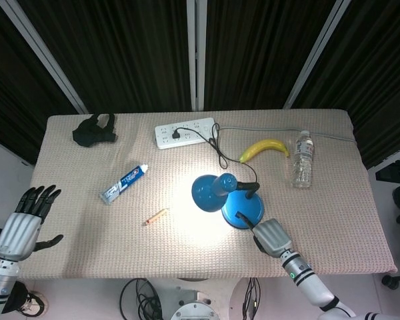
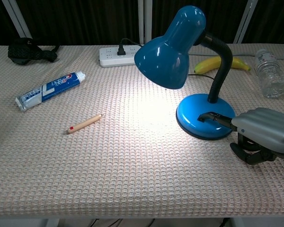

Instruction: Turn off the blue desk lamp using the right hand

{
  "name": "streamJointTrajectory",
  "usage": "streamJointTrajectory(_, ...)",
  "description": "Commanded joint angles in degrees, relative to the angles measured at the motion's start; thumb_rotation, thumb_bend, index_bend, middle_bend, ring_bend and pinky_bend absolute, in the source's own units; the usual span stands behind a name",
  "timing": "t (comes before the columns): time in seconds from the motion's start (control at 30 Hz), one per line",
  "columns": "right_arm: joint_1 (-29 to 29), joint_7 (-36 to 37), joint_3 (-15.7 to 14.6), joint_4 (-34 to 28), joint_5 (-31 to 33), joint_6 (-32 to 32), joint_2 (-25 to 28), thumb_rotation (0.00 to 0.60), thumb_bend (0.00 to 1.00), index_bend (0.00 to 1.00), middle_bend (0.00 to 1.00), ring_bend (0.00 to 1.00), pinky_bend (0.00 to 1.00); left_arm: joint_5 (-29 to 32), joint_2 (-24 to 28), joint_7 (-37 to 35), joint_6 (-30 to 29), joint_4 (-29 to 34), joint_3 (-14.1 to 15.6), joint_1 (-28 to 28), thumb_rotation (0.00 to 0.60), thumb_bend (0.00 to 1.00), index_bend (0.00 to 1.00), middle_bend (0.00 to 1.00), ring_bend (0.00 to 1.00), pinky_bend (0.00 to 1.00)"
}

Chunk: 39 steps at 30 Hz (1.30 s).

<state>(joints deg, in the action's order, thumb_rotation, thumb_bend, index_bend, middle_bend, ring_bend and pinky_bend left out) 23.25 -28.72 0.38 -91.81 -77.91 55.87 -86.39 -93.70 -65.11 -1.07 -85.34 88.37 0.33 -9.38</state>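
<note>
The blue desk lamp (image 1: 228,198) (image 2: 180,61) stands mid-table, lit, throwing a bright patch on the cloth. Its round base (image 2: 205,122) carries a small switch on top. My right hand (image 1: 271,237) (image 2: 261,135) lies just right of the base, one black fingertip (image 2: 213,117) stretched out onto the base at the switch, the other fingers curled under. My left hand (image 1: 25,220) hovers off the table's left edge with fingers spread and nothing in it; the chest view does not show it.
A banana (image 1: 263,148) and a water bottle (image 1: 303,159) lie behind the lamp. A white power strip (image 1: 184,133) holds the lamp's plug. A toothpaste tube (image 1: 124,183), a pencil stub (image 1: 156,216) and a black object (image 1: 93,129) lie to the left.
</note>
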Motion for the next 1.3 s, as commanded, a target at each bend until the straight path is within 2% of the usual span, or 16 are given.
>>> streamJointTrajectory(0.03, 0.38, 0.33, -0.02, -0.21, 1.75, -1.02, 0.02, 0.600, 0.62, 0.00, 1.00, 0.96, 0.88, 0.06, -0.01, -0.14, 0.03, -0.12, 0.00, 0.01, 0.600, 0.03, 0.03, 0.00, 0.00, 0.00)
streamJointTrajectory(0.33, 1.29, 3.82, 0.09, -0.62, 4.51, -2.66, 0.78, 0.600, 0.61, 0.00, 1.00, 0.96, 0.88, 0.26, -0.15, -0.32, 0.27, -0.48, -0.08, -0.09, 0.600, 0.03, 0.03, 0.00, 0.00, 0.00)
streamJointTrajectory(0.5, 0.74, 6.32, -0.37, -2.15, 0.50, 0.77, 2.06, 0.600, 0.61, 0.00, 1.00, 0.96, 0.88, 0.16, -0.10, -0.06, 0.22, -0.24, -0.11, -0.14, 0.600, 0.03, 0.03, 0.00, 0.00, 0.00)
streamJointTrajectory(0.67, -2.12, 11.20, -1.63, -2.87, -8.14, 10.10, 4.72, 0.600, 0.60, 0.00, 1.00, 0.96, 0.88, 0.26, -0.09, -0.03, 0.13, -0.18, -0.10, -0.03, 0.600, 0.03, 0.03, 0.00, 0.00, 0.00)
streamJointTrajectory(0.77, -4.88, 15.38, -3.29, -2.31, -13.30, 16.86, 7.61, 0.600, 0.56, 0.00, 1.00, 0.96, 0.88, 0.13, -0.09, -0.18, -0.06, -0.15, -0.11, 0.01, 0.600, 0.03, 0.03, 0.00, 0.00, 0.00)
streamJointTrajectory(0.9, -10.50, 23.04, -4.84, 2.27, -20.72, 31.24, 11.32, 0.600, 0.50, 0.00, 1.00, 0.96, 0.88, 0.04, 0.35, -0.17, -0.30, 0.12, -0.31, -0.07, 0.600, 0.03, 0.03, 0.00, 0.00, 0.00)
streamJointTrajectory(1.0, -14.22, 26.29, -5.31, 5.51, -21.76, 38.22, 14.49, 0.600, 0.43, 0.00, 1.00, 0.95, 0.88, -0.17, 0.82, -0.27, -0.45, 0.65, -0.48, -0.22, 0.600, 0.03, 0.03, 0.00, 0.00, 0.00)
streamJointTrajectory(1.1, -17.54, 26.91, -4.93, 7.28, -20.11, 42.57, 17.65, 0.600, 0.35, 0.01, 0.99, 0.92, 0.86, -0.46, 1.01, -0.25, -0.50, 1.02, -0.50, -0.34, 0.600, 0.03, 0.03, 0.00, 0.00, 0.00)
streamJointTrajectory(1.13, -18.48, 27.08, -4.73, 7.62, -19.21, 43.43, 18.37, 0.600, 0.33, 0.01, 0.96, 0.88, 0.84, -0.51, 1.02, -0.23, -0.49, 1.05, -0.47, -0.36, 0.600, 0.03, 0.03, 0.00, 0.00, 0.00)
streamJointTrajectory(1.2, -20.35, 26.78, -4.29, 7.87, -16.10, 43.72, 19.91, 0.600, 0.28, 0.01, 0.81, 0.74, 0.75, -0.58, 1.06, -0.13, -0.43, 1.02, -0.42, -0.38, 0.600, 0.03, 0.03, 0.00, 0.00, 0.00)
streamJointTrajectory(1.27, -21.32, 24.85, -3.84, 7.07, -12.49, 41.94, 21.29, 0.600, 0.18, 0.00, 0.43, 0.39, 0.52, -0.52, 1.09, -0.22, -0.40, 0.97, -0.43, -0.38, 0.600, 0.03, 0.03, 0.00, 0.00, 0.00)
streamJointTrajectory(1.3, -21.64, 23.56, -3.29, 6.40, -10.39, 40.85, 21.82, 0.600, 0.15, 0.00, 0.31, 0.27, 0.43, -0.48, 1.09, -0.34, -0.41, 0.87, -0.45, -0.39, 0.600, 0.03, 0.03, 0.00, 0.00, 0.00)
